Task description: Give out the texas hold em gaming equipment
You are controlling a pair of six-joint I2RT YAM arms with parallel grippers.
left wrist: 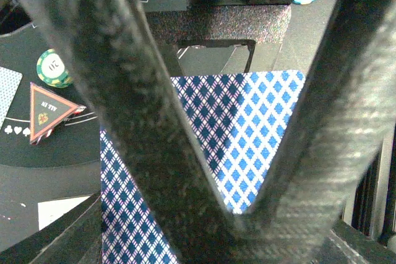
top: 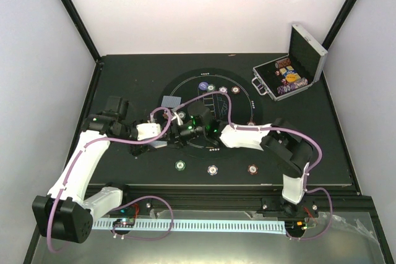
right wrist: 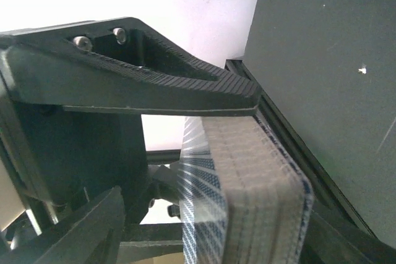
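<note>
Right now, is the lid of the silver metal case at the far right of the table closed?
No, the silver metal case stands with its lid raised, and striped chips show inside.

Three chips lie in the near row: one green [top: 180, 166], one purple-white [top: 213, 169], one red-brown [top: 252, 168]. The far row holds four round pieces, one of them a larger purple disc [top: 202, 85]. There is one red triangle marker [left wrist: 49, 112], one lone face-down card [top: 169, 101], one stack of cards [right wrist: 247, 177] too tight to count, and one silver case [top: 309, 47] far right.
</note>
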